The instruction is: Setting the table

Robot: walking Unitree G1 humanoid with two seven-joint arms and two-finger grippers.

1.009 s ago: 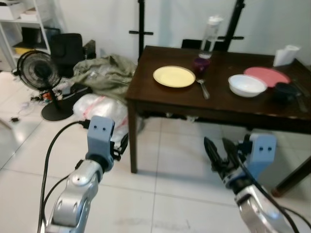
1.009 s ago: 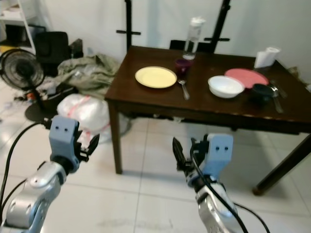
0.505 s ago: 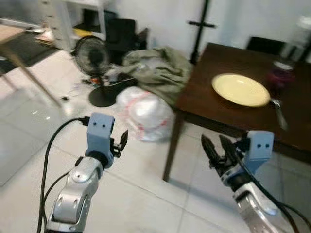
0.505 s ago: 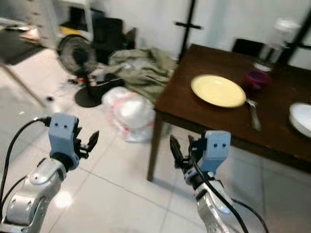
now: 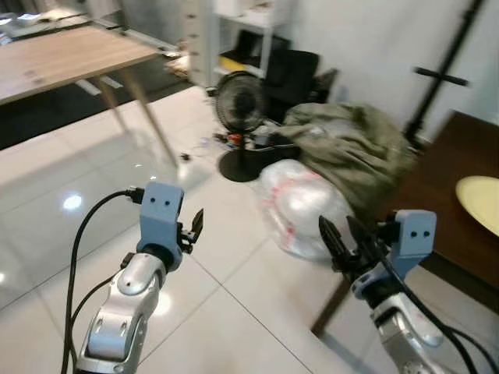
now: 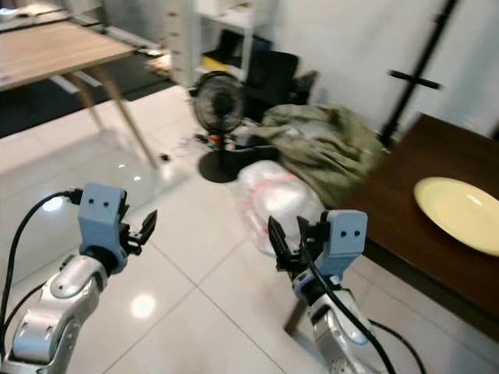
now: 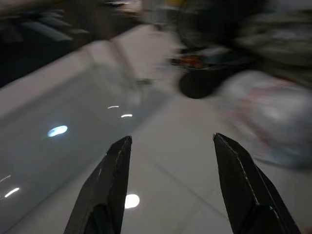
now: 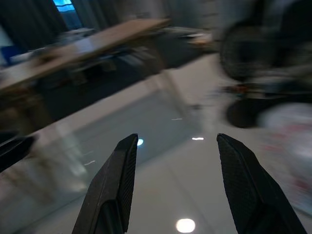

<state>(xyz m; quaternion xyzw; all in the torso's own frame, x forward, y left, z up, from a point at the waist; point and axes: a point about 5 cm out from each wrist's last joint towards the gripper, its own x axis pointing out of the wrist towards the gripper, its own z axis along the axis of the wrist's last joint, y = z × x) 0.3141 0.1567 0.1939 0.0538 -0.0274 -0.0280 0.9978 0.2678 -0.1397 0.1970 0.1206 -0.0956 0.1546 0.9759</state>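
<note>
Two grippers up in front of the robot, both empty. Left gripper (image 5: 195, 226) sits at about 7 o'clock in the head view, fingers spread apart over bare white tile floor (image 5: 234, 312); the wrist view shows the same wide gap between its fingers (image 7: 105, 190). Right gripper (image 5: 341, 238) is at about 5 o'clock, fingers parted too, holding nothing, hanging in the air near the corner of the dark wooden table (image 6: 437, 249).

That table runs off at 3 o'clock, and the yellow plate (image 6: 460, 212) lies flat on it, well apart from either gripper. Only part of the plate is in frame.

Behind the right gripper there's a white plastic bag (image 5: 300, 206) on the floor, with an olive-green heap of cloth (image 5: 351, 148) just past it. A black floor fan (image 5: 240, 105) stands around 12 o'clock beside white shelving (image 5: 242, 39). A light wooden table (image 5: 70, 58) stretches across 10 to 11 o'clock. Whole picture is a bit blurry.
</note>
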